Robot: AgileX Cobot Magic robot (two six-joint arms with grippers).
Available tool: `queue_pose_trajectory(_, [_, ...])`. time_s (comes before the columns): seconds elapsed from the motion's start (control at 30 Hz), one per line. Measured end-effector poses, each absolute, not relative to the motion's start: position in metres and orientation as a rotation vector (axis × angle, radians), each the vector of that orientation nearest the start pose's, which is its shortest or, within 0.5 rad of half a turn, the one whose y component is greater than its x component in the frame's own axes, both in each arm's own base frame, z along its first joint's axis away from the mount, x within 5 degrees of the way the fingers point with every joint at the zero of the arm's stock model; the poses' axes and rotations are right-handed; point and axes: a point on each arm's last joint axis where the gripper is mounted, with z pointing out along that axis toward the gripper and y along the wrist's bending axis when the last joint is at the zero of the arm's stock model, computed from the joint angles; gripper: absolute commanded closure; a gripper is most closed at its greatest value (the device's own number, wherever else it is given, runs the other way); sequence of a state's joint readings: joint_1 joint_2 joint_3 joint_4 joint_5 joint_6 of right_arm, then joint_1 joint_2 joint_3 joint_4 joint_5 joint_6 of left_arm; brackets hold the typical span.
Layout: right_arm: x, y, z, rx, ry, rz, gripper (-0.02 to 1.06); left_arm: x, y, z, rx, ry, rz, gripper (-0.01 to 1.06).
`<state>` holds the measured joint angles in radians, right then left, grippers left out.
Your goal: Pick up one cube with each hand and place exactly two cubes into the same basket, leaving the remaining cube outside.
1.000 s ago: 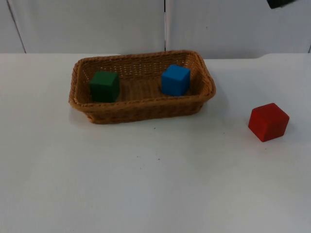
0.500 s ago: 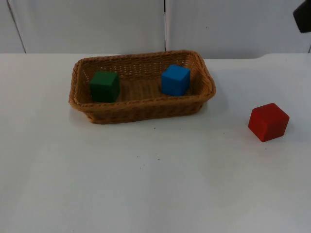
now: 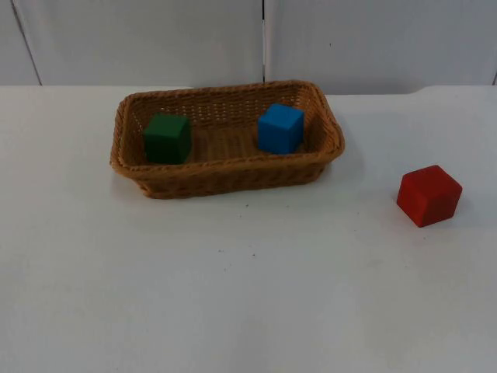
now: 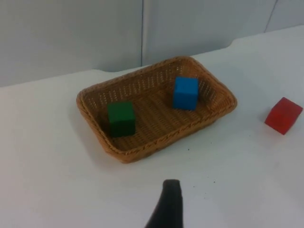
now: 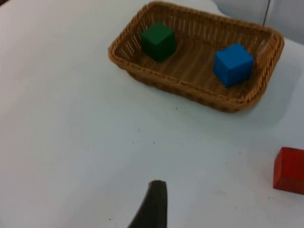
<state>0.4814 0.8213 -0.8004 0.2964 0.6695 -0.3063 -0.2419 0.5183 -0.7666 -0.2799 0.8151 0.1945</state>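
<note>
Green cube [image 3: 167, 137] and blue cube [image 3: 280, 128] seated in basket [image 3: 225, 172]; red cube [image 3: 429, 195] left on table [image 3: 248, 280] at right. Both grippers are empty; how far open they are cannot be told.

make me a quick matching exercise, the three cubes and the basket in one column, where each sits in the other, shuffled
Things
1. green cube
2. blue cube
3. red cube
4. basket

Places
A. on the bare table, off to the robot's right side, apart from the basket
B. inside the basket, at its end nearer the left arm
C. on the white table in front of the grey wall, holding two cubes
D. inside the basket, at its end nearer the right arm

Pairs: 1-B, 2-D, 3-A, 4-C
</note>
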Motion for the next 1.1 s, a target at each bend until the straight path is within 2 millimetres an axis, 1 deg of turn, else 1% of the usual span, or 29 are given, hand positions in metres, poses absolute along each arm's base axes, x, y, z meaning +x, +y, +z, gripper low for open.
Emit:
queue_pose_trajectory(0.03, [0.134, 0.088, 0.345, -0.695, 2.059, 0.433, 0.27, 0.076, -0.038, 0.36, 0.373, 2.005, -0.358, 0.32])
queue_pose_trajectory(0.2, [0.106, 0.074, 0.348, -0.68, 1.976, 0.437, 0.27, 0.048, -0.03, 0.362, 0.401, 1.95, -0.334, 0.32])
queue_pose_trajectory(0.23, [0.106, 0.074, 0.348, -0.68, 1.976, 0.437, 0.27, 0.048, -0.03, 0.362, 0.401, 1.95, -0.334, 0.32])
queue_pose_trajectory(0.4, [0.083, 0.062, 0.339, -0.671, 1.925, 0.439, 0.27, 0.02, -0.023, 0.362, 0.416, 1.896, -0.314, 0.32])
queue_pose_trajectory(0.43, [0.083, 0.062, 0.339, -0.671, 1.925, 0.439, 0.27, 0.02, -0.023, 0.362, 0.416, 1.896, -0.314, 0.32])
queue_pose_trajectory(0.57, [0.066, 0.054, 0.331, -0.686, 1.926, 0.448, 0.27, 0.002, -0.019, 0.358, 0.429, 1.876, -0.303, 0.32])
queue_pose_trajectory(0.6, [0.061, 0.052, 0.331, -0.689, 1.925, 0.451, 0.27, -0.001, -0.018, 0.357, 0.431, 1.87, -0.3, 0.32])
queue_pose_trajectory(0.63, [0.061, 0.052, 0.331, -0.689, 1.925, 0.451, 0.27, -0.001, -0.018, 0.357, 0.431, 1.87, -0.3, 0.32])
queue_pose_trajectory(0.8, [0.042, 0.043, 0.329, -0.706, 1.918, 0.461, 0.27, -0.017, -0.014, 0.355, 0.423, 1.816, -0.298, 0.32])
queue_pose_trajectory(0.83, [0.042, 0.043, 0.329, -0.706, 1.918, 0.461, 0.27, -0.017, -0.014, 0.355, 0.423, 1.816, -0.298, 0.32])
queue_pose_trajectory(0.9, [0.035, 0.04, 0.33, -0.706, 1.904, 0.465, 0.27, -0.02, -0.013, 0.35, 0.421, 1.811, -0.3, 0.32])
queue_pose_trajectory(1.03, [0.023, 0.032, 0.329, -0.686, 1.887, 0.441, 0.27, -0.017, -0.013, 0.321, 0.403, 1.863, -0.301, 0.32])
queue_pose_trajectory(1.07, [0.023, 0.032, 0.329, -0.686, 1.887, 0.441, 0.27, -0.017, -0.013, 0.321, 0.403, 1.863, -0.301, 0.32])
queue_pose_trajectory(1.1, [0.021, 0.029, 0.328, -0.674, 1.89, 0.43, 0.27, -0.016, -0.012, 0.313, 0.389, 1.883, -0.3, 0.32])
